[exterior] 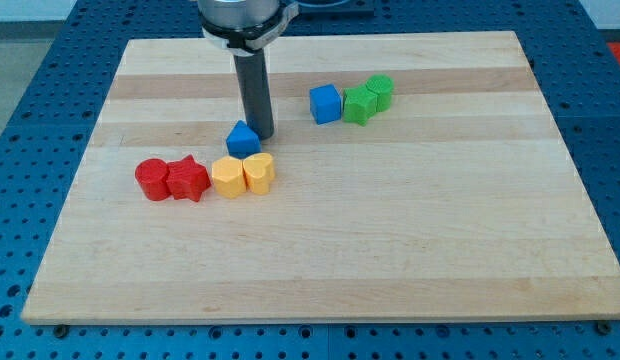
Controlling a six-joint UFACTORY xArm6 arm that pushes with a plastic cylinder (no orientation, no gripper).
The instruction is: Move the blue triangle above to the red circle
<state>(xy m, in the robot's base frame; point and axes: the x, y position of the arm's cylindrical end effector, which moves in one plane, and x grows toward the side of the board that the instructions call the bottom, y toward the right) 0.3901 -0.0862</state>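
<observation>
The blue triangle (pixel 243 138) sits left of the board's middle, just above the yellow blocks. The red circle (pixel 150 179) lies further to the view's left and a little lower, touching a red star (pixel 188 179) on its right. My tip (pixel 262 134) rests on the board right beside the blue triangle, at its upper right edge, touching or nearly touching it. The rod rises straight up from there to the arm at the view's top.
A yellow hexagon (pixel 228 176) and a yellow heart (pixel 258 172) sit side by side just below the blue triangle. A blue cube (pixel 326 103), a green star (pixel 360 103) and a green cylinder-like block (pixel 380 90) stand at the upper middle. The wooden board (pixel 390 250) lies on a blue perforated table.
</observation>
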